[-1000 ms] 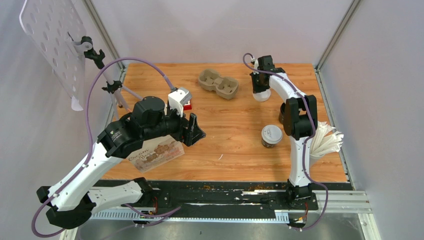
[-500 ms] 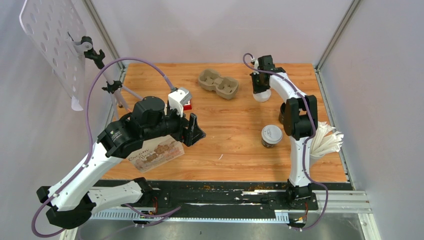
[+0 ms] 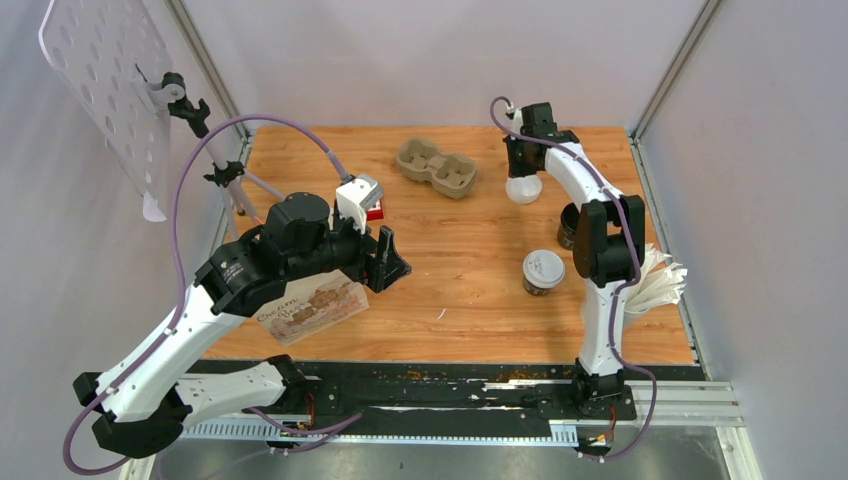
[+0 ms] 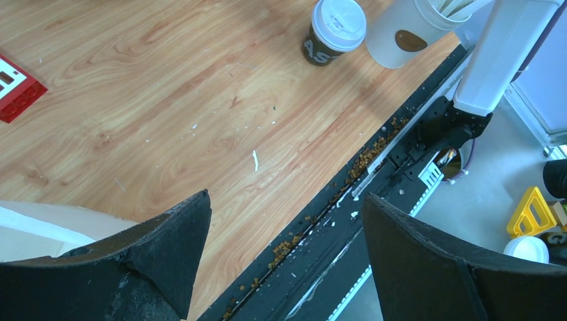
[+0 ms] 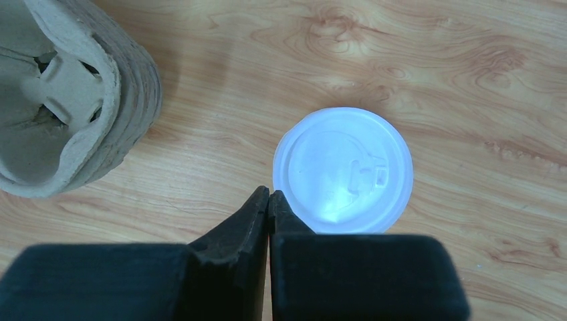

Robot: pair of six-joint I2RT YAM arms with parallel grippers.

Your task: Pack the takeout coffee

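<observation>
A: Left hand (image 4: 284, 254)?
B: Jaws spread wide with nothing between them. It hangs over the worktop (image 3: 470, 300) by the printed box (image 3: 310, 308).
A: Tray?
B: Pulp tray (image 3: 436, 167) is far middle, no cup in it.
A: Right hand (image 5: 269, 198)?
B: Pinched shut on nothing. Tips sit right at the near-left rim of the loose white lid, which is just right of the tray.
A: Coffee?
B: Lidded cup (image 3: 543, 271) is nearer, mid-right, upright, near the holder of white sticks (image 3: 650, 285).
A: Handling?
B: Likely light, with thin walls that dent, and the lid could pop off. I'd grab the sides below the lid, squeeze gently and keep it upright. The right hand must open first.
</observation>
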